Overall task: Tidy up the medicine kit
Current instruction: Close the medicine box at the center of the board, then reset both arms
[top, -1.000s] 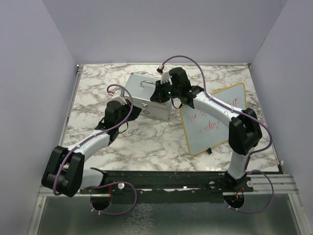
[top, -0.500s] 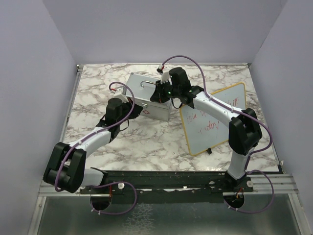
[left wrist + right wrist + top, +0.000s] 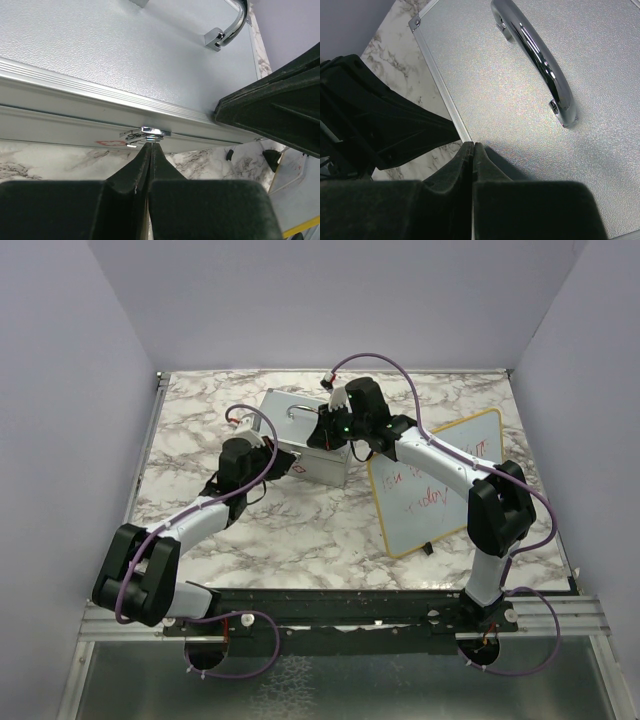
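kit: medicine kit (image 3: 300, 445) parked mid-back on the marble tabletop (image 3: 300, 530), lid (image 3: 125, 45) down, whiteboard (image 3: 430, 490) just beside it on the right

left hand (image 3: 150, 146): fingers pinched together, nothing held, tip right up against the latch (image 3: 150, 131) on the front face

right hand (image 3: 471, 147): also pinched together and empty, tip down on the lid near its front edge, beside the chrome handle (image 3: 540, 60); looks like contact, hard to swear to it

step: pretty sure this is the opening bit, poking the latch loose while the other hand pins the box. Nothing sorted yet, so very early days

next move: probably opening the fingers of both hands, not a shove. After that, right hand off the lid so it can swing up

watch out: push instead of pry and the whole kit likely just skates toward the back
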Action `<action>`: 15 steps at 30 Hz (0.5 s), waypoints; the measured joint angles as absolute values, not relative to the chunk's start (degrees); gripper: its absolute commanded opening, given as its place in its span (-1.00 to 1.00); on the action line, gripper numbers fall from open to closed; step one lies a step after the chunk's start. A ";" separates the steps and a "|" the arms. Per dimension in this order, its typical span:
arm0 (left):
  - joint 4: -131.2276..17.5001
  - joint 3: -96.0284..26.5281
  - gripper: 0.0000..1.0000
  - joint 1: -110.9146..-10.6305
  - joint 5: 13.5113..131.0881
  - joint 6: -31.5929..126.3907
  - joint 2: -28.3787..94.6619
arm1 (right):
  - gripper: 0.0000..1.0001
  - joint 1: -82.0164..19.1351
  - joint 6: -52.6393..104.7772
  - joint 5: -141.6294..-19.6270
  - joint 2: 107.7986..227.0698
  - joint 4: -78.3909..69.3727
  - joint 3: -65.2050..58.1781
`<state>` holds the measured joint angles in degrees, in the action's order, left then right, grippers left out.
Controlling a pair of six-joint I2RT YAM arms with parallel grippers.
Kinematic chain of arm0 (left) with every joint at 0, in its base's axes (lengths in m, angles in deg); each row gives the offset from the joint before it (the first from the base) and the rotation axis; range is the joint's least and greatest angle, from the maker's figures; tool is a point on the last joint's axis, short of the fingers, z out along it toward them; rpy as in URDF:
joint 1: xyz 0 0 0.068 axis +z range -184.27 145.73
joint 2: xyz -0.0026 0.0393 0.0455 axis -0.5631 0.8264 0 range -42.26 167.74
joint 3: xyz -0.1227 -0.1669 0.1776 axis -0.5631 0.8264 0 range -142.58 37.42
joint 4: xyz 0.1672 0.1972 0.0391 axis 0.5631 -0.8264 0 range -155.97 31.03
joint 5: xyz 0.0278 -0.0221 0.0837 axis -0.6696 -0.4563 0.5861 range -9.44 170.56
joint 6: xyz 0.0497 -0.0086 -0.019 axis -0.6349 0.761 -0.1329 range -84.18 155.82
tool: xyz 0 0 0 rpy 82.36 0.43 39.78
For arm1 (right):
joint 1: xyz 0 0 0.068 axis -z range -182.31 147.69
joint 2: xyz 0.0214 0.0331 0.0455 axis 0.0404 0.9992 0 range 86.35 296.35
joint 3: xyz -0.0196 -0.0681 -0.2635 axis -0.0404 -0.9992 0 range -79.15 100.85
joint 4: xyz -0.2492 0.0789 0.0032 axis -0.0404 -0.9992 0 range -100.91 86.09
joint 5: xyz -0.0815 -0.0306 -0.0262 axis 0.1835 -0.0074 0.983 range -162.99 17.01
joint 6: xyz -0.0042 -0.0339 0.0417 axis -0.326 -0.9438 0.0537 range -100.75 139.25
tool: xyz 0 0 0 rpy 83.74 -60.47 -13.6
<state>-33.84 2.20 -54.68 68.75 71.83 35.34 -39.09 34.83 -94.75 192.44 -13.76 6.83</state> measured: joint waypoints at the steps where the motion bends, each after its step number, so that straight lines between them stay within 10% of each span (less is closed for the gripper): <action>1: -33.60 2.20 -1.00 -54.70 68.75 71.83 35.34 | -0.90 -39.09 34.83 -94.75 192.44 -13.76 6.83; 15: -32.01 1.13 -1.00 -55.03 68.40 71.78 36.78 | -0.90 -39.09 34.83 -94.75 192.44 -13.76 6.83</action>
